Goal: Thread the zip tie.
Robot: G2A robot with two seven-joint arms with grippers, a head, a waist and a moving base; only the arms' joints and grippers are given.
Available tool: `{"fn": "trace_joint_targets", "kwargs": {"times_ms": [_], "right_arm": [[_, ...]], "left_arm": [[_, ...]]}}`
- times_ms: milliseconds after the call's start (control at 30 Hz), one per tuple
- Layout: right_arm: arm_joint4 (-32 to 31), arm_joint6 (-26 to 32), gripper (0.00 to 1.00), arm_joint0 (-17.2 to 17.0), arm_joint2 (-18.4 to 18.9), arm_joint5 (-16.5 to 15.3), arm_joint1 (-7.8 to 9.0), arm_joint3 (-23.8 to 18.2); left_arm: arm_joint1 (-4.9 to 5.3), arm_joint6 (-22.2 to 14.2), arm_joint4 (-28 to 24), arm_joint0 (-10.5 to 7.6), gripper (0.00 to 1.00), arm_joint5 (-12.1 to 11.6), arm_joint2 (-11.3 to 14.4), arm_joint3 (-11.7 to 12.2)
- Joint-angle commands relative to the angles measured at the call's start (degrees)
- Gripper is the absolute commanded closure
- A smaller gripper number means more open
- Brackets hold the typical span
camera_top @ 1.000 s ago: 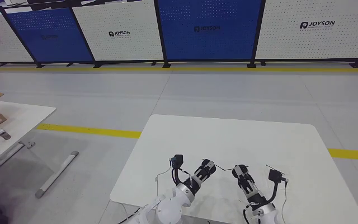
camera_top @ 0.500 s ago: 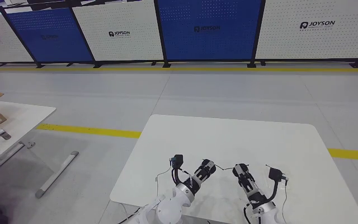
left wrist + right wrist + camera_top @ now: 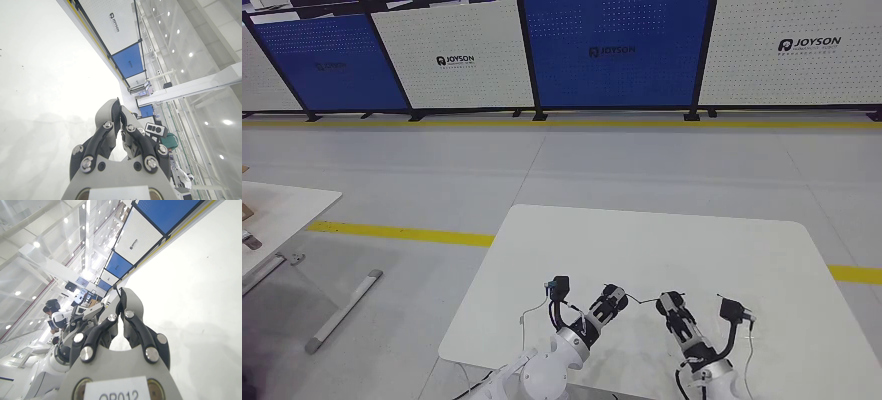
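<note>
Down at the lower middle of the top view, the left claw and the right claw sit close together, tips facing each other above a white table. Both are pressed together. The right one pinches a thin black zip tie, whose end pokes out past its fingertips. From above, the tie runs as a fine dark line across the small gap to the left claw, which is clamped on its other end. The tie hangs above the tabletop, not lying on it.

The tabletop is plain and glossy, with a few tiny dark specks. Around it lies a pale grey floor crossed by a yellow line. Blue and white panels stand in a row along the top of the frame. A second table juts in at the left edge. The wrist views show round ceiling lights overhead.
</note>
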Motion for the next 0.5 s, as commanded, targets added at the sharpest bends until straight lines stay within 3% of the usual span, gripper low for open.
{"fn": "trace_joint_targets", "kwargs": {"times_ms": [0, 467], "right_arm": [[-0.2, -0.1, 1.00, -0.4, 0.3, -0.1, -0.02, -0.3], [-1.2, 0.3, 1.00, -1.3, 0.8, 0.8, -0.49, -1.1]], "left_arm": [[0.00, 0.0, 0.0, 0.00, 1.00, 0.0, 0.0, 0.0], [0.00, 0.0, 0.0, 0.00, 1.00, 0.0, 0.0, 0.0]]}}
